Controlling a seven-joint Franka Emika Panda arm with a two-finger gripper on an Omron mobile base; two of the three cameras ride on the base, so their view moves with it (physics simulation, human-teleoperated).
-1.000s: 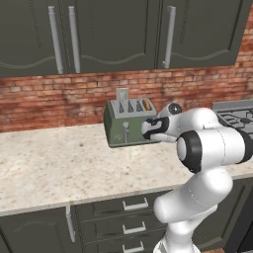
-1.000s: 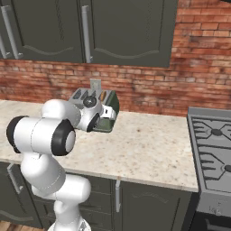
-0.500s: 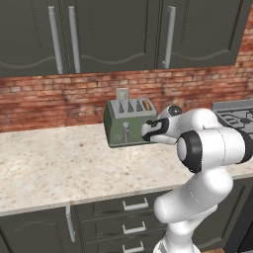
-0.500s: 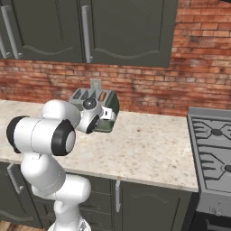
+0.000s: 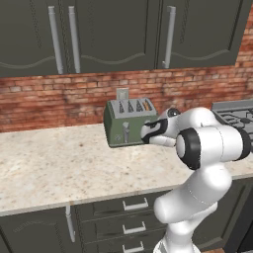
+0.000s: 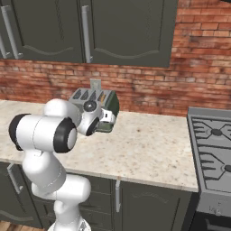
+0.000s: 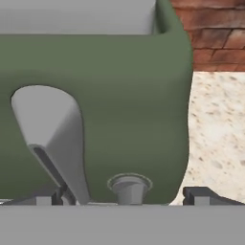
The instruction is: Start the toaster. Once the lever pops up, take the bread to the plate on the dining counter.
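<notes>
Against brick wall, toaster (image 5: 129,123) lengthwise.

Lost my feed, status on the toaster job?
Gripper open, right up against the toaster front. Lever between the fingertips, being pressed down. Bread in right-hand slot. Nothing in the way.

a long counter (image 5: 54,168) with a speckled beige stone top is seen running along a red brick wall, above dark drawers. the toaster (image 5: 123,129), olive green with a steel top, is seated directly on this top, near the wall, with pale stone left bare on both sides of it. in the right base view, a stove (image 6: 212,149) is set just beside the counter's right end.
</notes>
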